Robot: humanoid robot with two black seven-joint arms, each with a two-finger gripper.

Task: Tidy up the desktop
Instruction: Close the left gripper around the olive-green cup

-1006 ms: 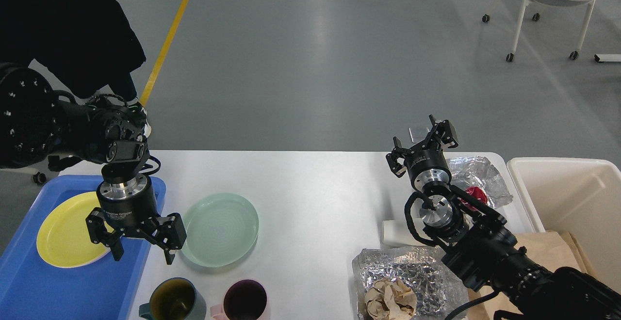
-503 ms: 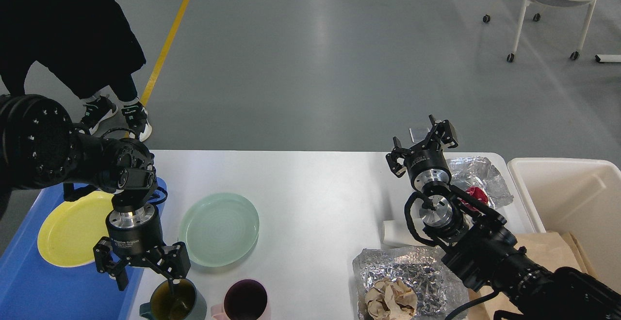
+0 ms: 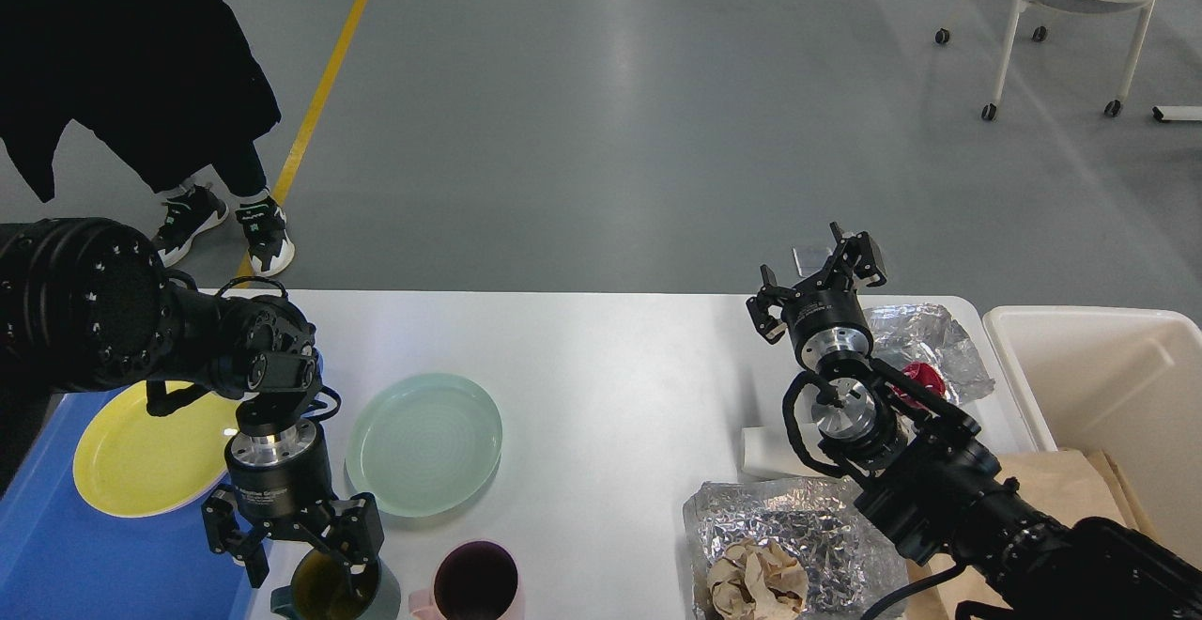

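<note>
On the far left, the yellow plate [image 3: 141, 456] sits in the blue tray [image 3: 84, 554]. My left gripper [image 3: 305, 564], fingers spread and holding nothing, hangs directly over the teal mug [image 3: 333, 592] at the near edge of the white surface [image 3: 601, 366]; one finger dips inside the rim. A second ago it hovered over the tray edge. The right gripper [image 3: 817, 277] is released, unmoved, near the foil [image 3: 925, 338].

yellow plate [image 3: 141, 451], mint plate [image 3: 424, 443], blue tray [image 3: 84, 564]
</note>
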